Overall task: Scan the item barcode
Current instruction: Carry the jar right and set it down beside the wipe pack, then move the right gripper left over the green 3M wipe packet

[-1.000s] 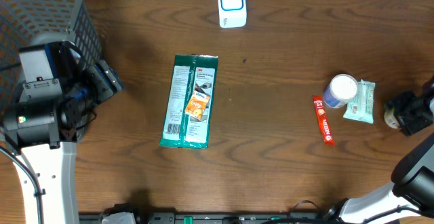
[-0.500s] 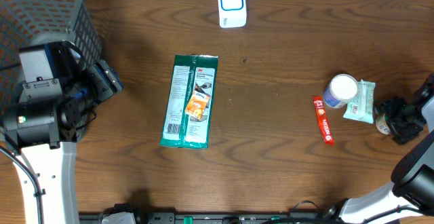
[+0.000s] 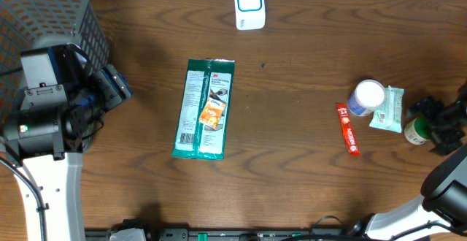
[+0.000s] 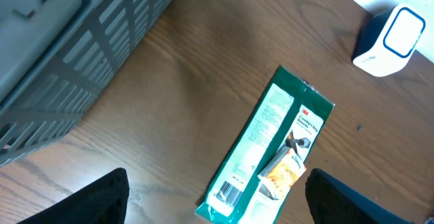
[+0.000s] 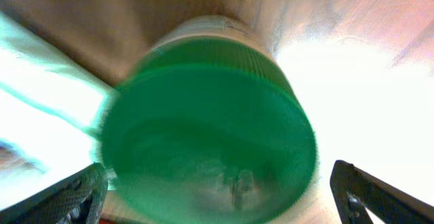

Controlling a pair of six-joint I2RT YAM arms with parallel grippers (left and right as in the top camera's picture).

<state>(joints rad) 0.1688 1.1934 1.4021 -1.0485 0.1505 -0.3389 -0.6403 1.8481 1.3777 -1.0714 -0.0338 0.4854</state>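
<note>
1. The green-capped bottle (image 3: 415, 131) is standing upright at the right edge of the worktop, just beside a pale wipes packet (image 3: 388, 109).
2. The right gripper (image 3: 429, 124) is hanging over it with its fingers spread wide, one on each side of the cap and not clamping it.
3. The work seems to be sitting at the release step. The next move is calling for the fingers to leave the bottle standing and move away. No barcode is showing on the bottle.
4. The left gripper (image 4: 218, 200) is waiting near the left edge by the basket (image 3: 44, 14), fingers apart and empty.
5. Lying about are two bottles, the other one white-capped (image 3: 367, 96), plus one scanner, one green packet (image 3: 205, 109), one red stick (image 3: 347, 128), one wipes packet and one basket.
</note>
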